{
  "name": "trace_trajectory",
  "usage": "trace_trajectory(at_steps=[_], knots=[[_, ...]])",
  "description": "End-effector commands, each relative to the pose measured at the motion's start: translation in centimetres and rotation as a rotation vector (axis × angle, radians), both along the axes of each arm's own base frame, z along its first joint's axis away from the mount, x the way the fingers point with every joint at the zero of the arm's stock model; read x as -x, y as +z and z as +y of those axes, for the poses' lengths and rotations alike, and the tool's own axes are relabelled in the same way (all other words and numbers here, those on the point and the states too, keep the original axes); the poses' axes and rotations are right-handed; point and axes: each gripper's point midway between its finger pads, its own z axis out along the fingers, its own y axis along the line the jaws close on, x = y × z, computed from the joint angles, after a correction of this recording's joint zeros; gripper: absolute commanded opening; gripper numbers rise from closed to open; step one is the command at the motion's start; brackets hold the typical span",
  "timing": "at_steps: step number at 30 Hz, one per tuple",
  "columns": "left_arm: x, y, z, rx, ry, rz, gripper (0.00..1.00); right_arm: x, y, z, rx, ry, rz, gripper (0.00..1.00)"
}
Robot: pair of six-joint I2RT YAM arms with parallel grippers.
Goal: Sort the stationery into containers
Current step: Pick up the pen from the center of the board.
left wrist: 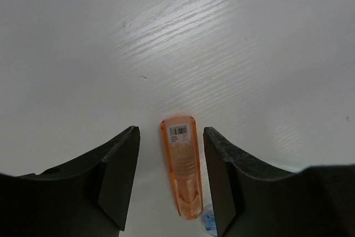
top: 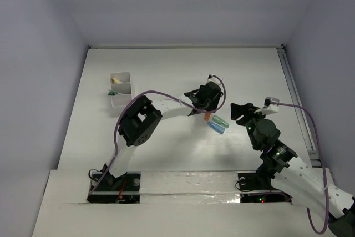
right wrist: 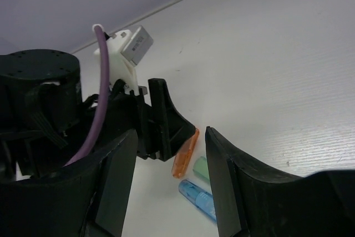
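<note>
An orange marker (left wrist: 182, 170) lies flat on the table between the fingers of my left gripper (left wrist: 171, 132), which is open with a gap on each side of it. From above, the left gripper (top: 201, 109) hangs over the orange marker (top: 206, 117), with a mint-green marker (top: 221, 121) and a blue marker (top: 216, 129) just to its right. My right gripper (top: 238, 112) is open and holds nothing, a little right of the three markers. It looks onto the orange marker (right wrist: 186, 154), the mint-green one (right wrist: 201, 167) and the blue one (right wrist: 198, 199). The white container (top: 120, 88) stands at the far left.
The container holds a few light sticks in its far compartment, and a small green item (top: 112, 92) shows at its left side. The left arm's elbow (top: 138, 121) rises between the container and the markers. A rail (top: 294, 90) runs along the table's right edge.
</note>
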Motion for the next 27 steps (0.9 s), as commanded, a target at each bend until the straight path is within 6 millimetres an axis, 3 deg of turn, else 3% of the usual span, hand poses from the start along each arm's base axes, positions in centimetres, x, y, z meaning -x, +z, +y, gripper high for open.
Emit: trace_trajectory(at_steps=[1,10,13,16,19,22,23,25,27], knots=[[-0.2,0.1,-0.9,-0.006,-0.024,-0.006,0.47,-0.2,1.2,0.2,-0.043,0.003,-0.05,0.58],[0.1,-1.5,-0.9,-0.028,-0.033,0.017,0.42,-0.3,1.0,0.9,-0.036,0.032,-0.046,0.58],[-0.1,-2.1,-0.5,-0.044,-0.017,0.012,0.29,-0.3,0.9,1.0,-0.034,0.039,-0.045,0.58],[-0.5,-2.0,0.2,-0.062,0.01,-0.008,0.04,-0.2,0.9,1.2,-0.04,0.052,-0.051,0.57],[-1.0,-0.1,1.7,-0.068,0.065,-0.071,0.0,-0.2,1.0,1.5,-0.038,0.071,-0.054,0.56],[-2.3,3.3,4.7,-0.058,0.164,-0.156,0.0,-0.1,1.1,2.0,-0.044,0.095,-0.059,0.56],[-2.6,5.1,6.5,-0.041,0.215,-0.193,0.0,-0.1,1.1,2.2,-0.043,0.108,-0.059,0.56],[-3.5,6.6,9.5,-0.018,0.296,-0.221,0.0,0.0,1.1,2.3,-0.039,0.116,-0.062,0.56],[-3.3,8.7,12.9,0.044,0.388,-0.253,0.0,0.0,1.1,2.4,-0.039,0.119,-0.062,0.56]])
